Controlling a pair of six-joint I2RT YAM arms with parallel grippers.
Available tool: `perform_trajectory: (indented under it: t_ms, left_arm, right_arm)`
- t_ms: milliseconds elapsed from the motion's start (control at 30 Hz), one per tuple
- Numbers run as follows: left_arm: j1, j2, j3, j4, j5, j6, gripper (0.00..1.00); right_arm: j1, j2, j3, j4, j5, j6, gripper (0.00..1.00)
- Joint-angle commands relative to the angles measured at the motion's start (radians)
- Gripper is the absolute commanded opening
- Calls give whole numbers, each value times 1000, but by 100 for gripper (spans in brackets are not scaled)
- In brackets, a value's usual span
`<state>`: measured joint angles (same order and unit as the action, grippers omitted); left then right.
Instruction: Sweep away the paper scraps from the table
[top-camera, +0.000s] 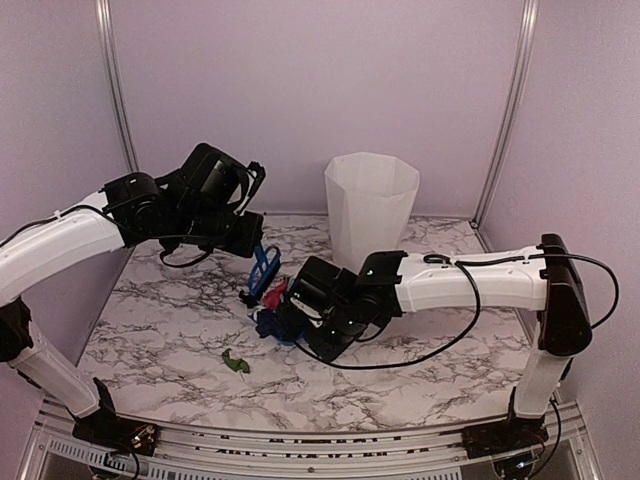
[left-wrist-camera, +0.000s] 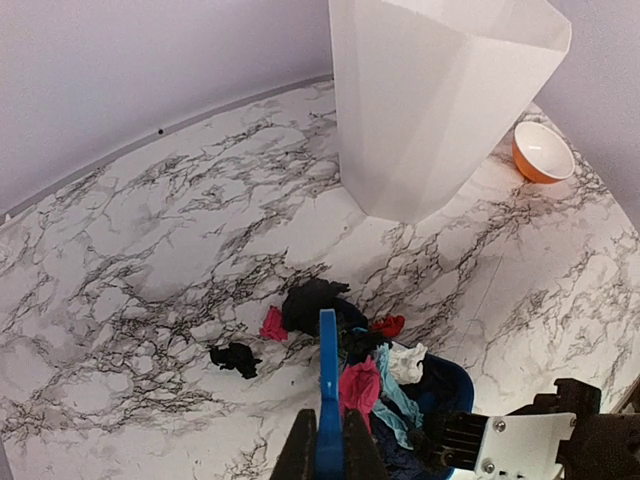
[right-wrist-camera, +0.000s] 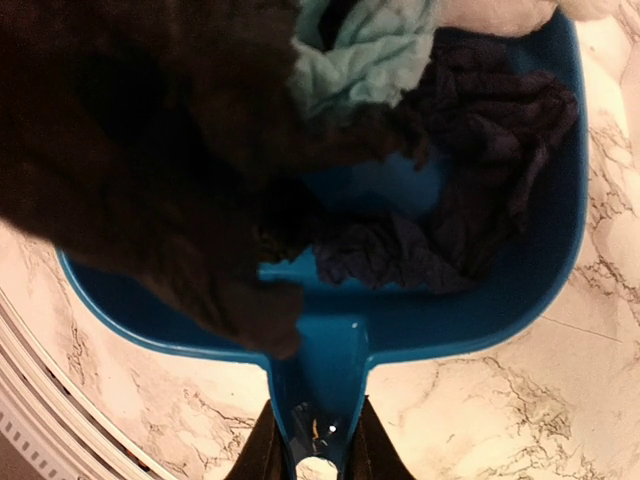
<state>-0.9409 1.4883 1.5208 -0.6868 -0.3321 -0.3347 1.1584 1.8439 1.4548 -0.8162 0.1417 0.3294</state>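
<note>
Paper scraps are heaped in and in front of a blue dustpan (right-wrist-camera: 420, 320): light blue (right-wrist-camera: 365, 45), dark blue (right-wrist-camera: 470, 130), pink (left-wrist-camera: 360, 385) and white (left-wrist-camera: 405, 362). Loose on the table (left-wrist-camera: 150, 230) lie a black scrap (left-wrist-camera: 235, 357), a pink one (left-wrist-camera: 273, 325), a red one (left-wrist-camera: 388, 325) and a green one (top-camera: 236, 363). My right gripper (right-wrist-camera: 318, 450) is shut on the dustpan's handle. The left gripper (left-wrist-camera: 328, 450) is shut on a blue brush (left-wrist-camera: 327, 370) that reaches down into the pile. A dark blurred mass (right-wrist-camera: 150, 150) hides the pan's left half.
A tall white bin (top-camera: 370, 205) stands just behind the pile, at the back of the table (top-camera: 440, 370). An orange bowl (left-wrist-camera: 542, 152) sits beyond the bin on its right. Pinkish walls close in the back and both sides.
</note>
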Motion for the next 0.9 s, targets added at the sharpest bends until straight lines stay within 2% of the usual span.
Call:
perform_trajectory:
  t_ms: [0,233,367,500,633,867]
  left_arm:
    - [-1,-42,49,-33,-54,-28,0]
    - [21,-93,52,-31,-147,-84,0]
    - [96,-155,14,-17,-187,-120,0]
    - [183,-204,-46,16,-146,-124,0]
    - [239,-222,-106,50,-102,-122,0]
    - [294,-216,-209,120,-29,-121,0]
  right_arm:
    - [-10,-44,26,-1,44,17,0]
    - [-13,-78,72,-66,68,9,0]
    - [-13,-99,111,-106,72,-4,0]
    - [-16,-107,186,-169,85,-22,0]
    - [-30,-100,301,-251,96,-52,0]
    - [-127,-42,626,-437,131,-125,0]
